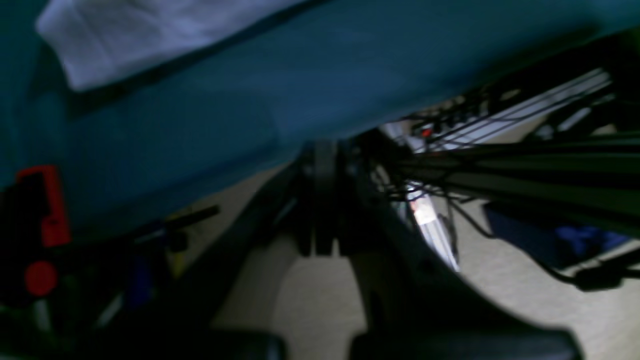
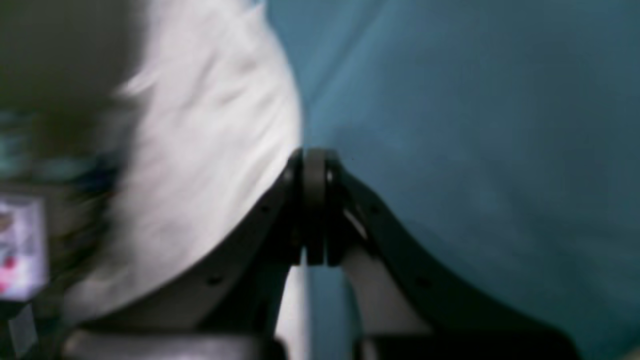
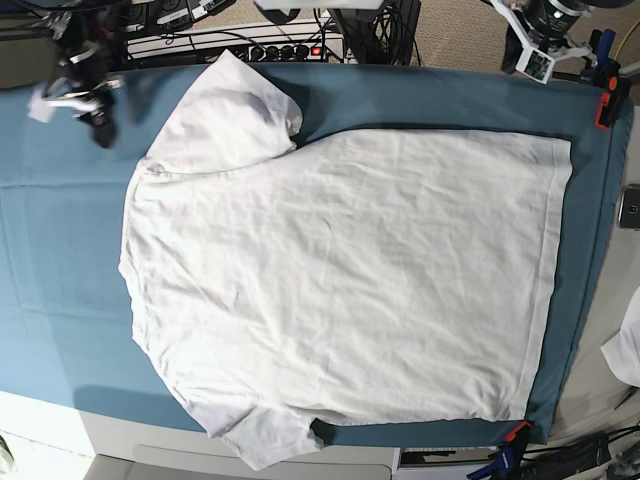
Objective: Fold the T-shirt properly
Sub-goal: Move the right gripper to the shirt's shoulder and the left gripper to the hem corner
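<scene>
So the T-shirt (image 3: 340,280) is lying spread flat and wrinkly on the teal cloth sheet (image 3: 60,260), collar end toward the base view's left, hem toward the right. Both pincers are closed with nothing in them: the right gripper (image 2: 314,210) hangs over the sheet right by the shirt's edge, the left gripper (image 1: 324,200) sits past the table's edge.

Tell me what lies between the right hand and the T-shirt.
In the base view, only bare teal cloth separates the right hand from the T-shirt.
</scene>
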